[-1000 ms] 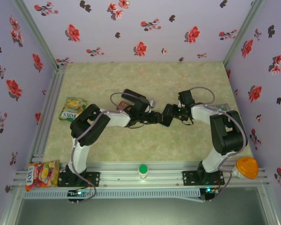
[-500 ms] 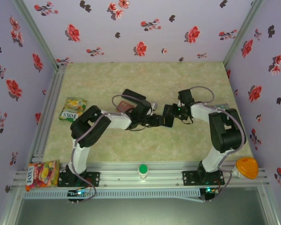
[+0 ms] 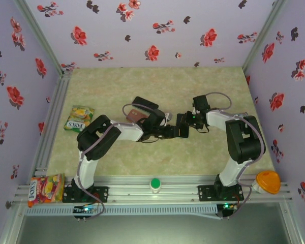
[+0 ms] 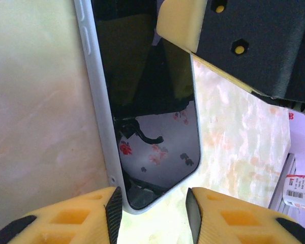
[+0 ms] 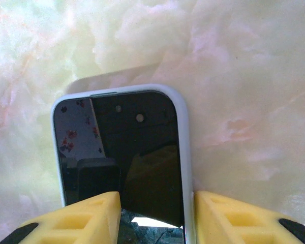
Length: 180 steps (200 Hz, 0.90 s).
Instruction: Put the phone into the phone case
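The phone (image 4: 147, 117) lies screen-up on the table (image 3: 157, 84), already seated in its pale phone case (image 5: 185, 152) — the left pincer (image 4: 153, 216) is at one end, the right pincer (image 5: 155, 216) is at the opposite end, both part open.

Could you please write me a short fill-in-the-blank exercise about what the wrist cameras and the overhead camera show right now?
1. The phone sits inside a pale ____ whose rim frames its dark screen.
2. The left gripper and right gripper are both part open at the ____.
3. The foam pads on the fingers are ____ in colour.
4. On the front rail sits a round ____ button.

Missing words: case; phone; yellow; green
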Each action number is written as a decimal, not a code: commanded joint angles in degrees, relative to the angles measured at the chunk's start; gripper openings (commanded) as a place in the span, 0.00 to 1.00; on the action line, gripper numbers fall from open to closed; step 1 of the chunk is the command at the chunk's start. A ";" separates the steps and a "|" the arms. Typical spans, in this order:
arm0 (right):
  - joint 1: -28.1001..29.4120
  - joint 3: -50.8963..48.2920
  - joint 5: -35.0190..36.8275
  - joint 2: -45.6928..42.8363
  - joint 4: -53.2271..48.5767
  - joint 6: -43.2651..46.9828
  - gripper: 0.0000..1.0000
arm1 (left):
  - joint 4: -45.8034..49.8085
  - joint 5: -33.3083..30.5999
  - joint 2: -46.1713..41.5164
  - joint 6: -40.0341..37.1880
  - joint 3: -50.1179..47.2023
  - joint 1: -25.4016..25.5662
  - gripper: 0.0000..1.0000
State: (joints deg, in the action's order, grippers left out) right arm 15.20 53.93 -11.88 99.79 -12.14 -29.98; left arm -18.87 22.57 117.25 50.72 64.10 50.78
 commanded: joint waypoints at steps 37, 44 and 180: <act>-0.11 2.91 -1.67 3.35 3.70 0.49 0.45 | 0.59 1.96 -0.86 0.79 -0.73 1.33 0.43; -0.10 3.09 -1.72 3.56 3.70 0.49 0.45 | 0.61 2.07 -0.83 0.78 -0.60 1.38 0.43; -0.13 4.30 -2.30 4.46 3.53 0.20 0.47 | 0.94 2.21 -1.28 0.46 -0.35 1.90 0.43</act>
State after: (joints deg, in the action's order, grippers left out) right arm 14.87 56.95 -13.19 101.71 -14.92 -30.00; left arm -18.85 22.70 117.25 50.72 64.10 51.29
